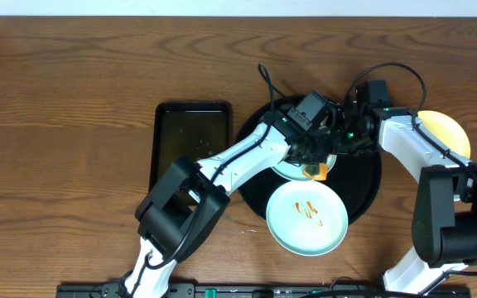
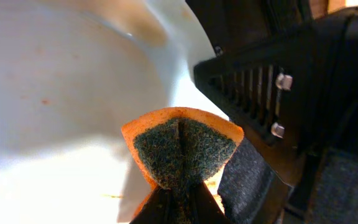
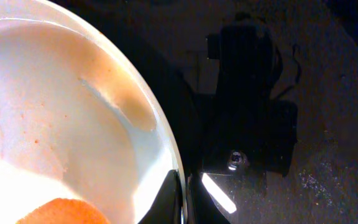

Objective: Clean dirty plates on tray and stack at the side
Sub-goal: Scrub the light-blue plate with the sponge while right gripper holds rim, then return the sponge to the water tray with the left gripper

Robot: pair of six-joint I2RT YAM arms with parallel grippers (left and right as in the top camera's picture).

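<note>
Left tool (image 2: 178,202) clamped on a folded orange sponge (image 2: 184,146) against the pale plate (image 2: 55,93); right tool (image 3: 184,200) pinching that plate's rim above the black tray (image 3: 328,74).

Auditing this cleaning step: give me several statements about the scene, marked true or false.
The left fingers pinch an orange sponge. True.
The yellow plate lies on the round tray. False: it lies on the wood table beside it.
The front mint plate carries sauce smears. True.
The right fingers hang open. False: they are shut on the rim of the back mint plate.
</note>
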